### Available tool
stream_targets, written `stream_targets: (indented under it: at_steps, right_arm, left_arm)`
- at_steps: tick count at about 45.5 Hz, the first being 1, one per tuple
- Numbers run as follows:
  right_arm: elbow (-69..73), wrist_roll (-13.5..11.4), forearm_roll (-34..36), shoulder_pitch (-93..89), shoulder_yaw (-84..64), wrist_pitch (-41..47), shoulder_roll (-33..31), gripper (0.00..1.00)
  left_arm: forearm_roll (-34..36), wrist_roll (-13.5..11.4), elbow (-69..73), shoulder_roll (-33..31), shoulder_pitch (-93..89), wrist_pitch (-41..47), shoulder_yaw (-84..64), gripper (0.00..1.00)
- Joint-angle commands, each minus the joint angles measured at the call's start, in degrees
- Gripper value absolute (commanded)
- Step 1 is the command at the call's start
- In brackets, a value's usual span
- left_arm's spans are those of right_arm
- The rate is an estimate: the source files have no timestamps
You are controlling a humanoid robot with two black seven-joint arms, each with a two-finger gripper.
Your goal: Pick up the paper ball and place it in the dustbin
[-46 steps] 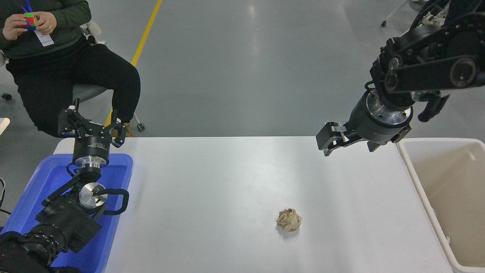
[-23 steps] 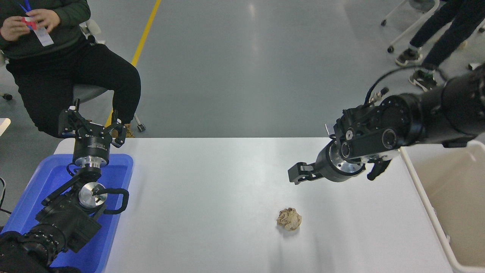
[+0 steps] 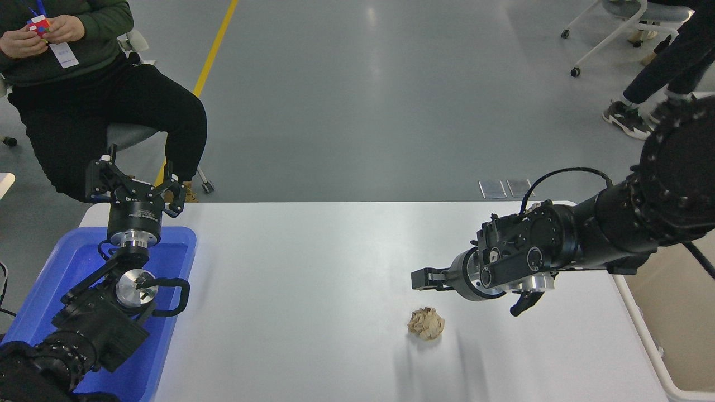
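Observation:
The tan crumpled paper ball [image 3: 426, 323] lies on the white table [image 3: 313, 290], right of centre and toward the near edge. My right gripper [image 3: 423, 278] hangs low over the table, pointing mostly down and a little left, just above and slightly behind the ball and not touching it. I see it edge-on, and nothing shows in it. The cream-beige dustbin [image 3: 638, 330] stands at the table's right edge, partly hidden by the right arm. My left gripper [image 3: 136, 187] is open and empty, parked about level over the blue tray.
A bright blue tray [image 3: 177, 241] sits at the table's left end under the left arm. A person sits beyond the far left corner holding a small coloured cube [image 3: 40, 26]. Another person's legs and a wheeled chair [image 3: 609, 25] are at the top right.
My right arm has swung down and to the left, from high over the table's far right to low just beside the paper ball. The ball and the left arm have not moved.

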Motion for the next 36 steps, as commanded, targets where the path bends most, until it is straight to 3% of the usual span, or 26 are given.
stream_targets:
  at_steps: [1, 36]
  right_arm:
    - [-1.9, 0.0, 0.1, -5.5, 1.4, -4.1, 0.1, 1.0]
    - [-3.0, 0.1, -0.6, -11.7, 8.8, -6.7, 0.1, 1.0]
  left_arm:
    - [0.0, 0.0, 0.0, 0.0, 0.0, 0.0, 0.1, 0.99]
    - [0.0, 0.0, 0.0, 0.0, 0.0, 0.0, 0.1, 0.99]
